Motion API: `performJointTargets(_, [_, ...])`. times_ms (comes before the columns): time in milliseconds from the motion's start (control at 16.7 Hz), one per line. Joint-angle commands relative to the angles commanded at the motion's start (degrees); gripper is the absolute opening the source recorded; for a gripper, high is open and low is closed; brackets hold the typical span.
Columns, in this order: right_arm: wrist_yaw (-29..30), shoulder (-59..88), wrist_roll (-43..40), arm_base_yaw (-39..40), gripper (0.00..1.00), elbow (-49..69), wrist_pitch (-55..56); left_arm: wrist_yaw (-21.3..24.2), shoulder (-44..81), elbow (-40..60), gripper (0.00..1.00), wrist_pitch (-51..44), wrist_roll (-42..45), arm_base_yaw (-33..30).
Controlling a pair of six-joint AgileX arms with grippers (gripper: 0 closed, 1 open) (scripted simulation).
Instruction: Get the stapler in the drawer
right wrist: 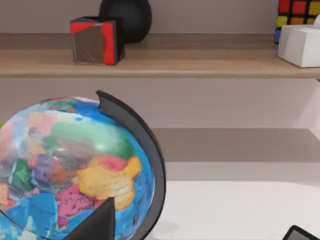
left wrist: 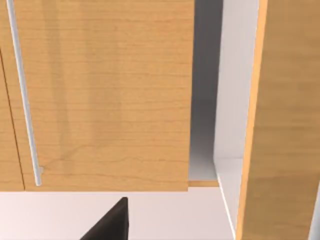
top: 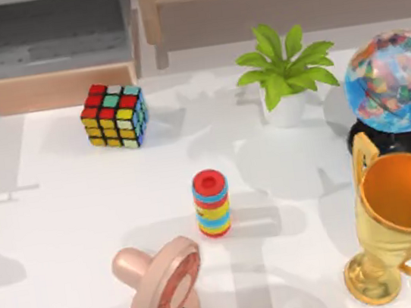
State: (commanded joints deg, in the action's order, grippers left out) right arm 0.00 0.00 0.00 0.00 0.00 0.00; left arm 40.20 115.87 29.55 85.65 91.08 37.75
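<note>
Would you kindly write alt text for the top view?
A white table holds a Rubik's cube, striped ring stack, pink round gadget, potted green plant, globe and gold trophy; an open grey drawer sits top left.

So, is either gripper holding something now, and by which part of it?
No, neither is. The left wrist view faces a wooden cabinet front, the right wrist view a globe; no object shows between any fingers.

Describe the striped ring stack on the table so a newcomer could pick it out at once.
Start at the white table in the top view and go to its middle, between the Rubik's cube and the gold trophy. There stands the ring stack, a small upright tower just beyond the pink round object. Its red top over blue, yellow and green bands sets it apart.
</note>
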Motion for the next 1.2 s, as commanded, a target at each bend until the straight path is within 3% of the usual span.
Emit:
performJointTargets(600, [0.0,0.0,0.0,0.0,1.0,0.0,0.0,0.0,0.0,0.0,0.02,0.0,0.0,0.0])
performJointTargets(1200, [0.0,0.0,0.0,0.0,1.0,0.0,0.0,-0.11,0.65,0.13,0.0,-0.6,-0.14,0.03])
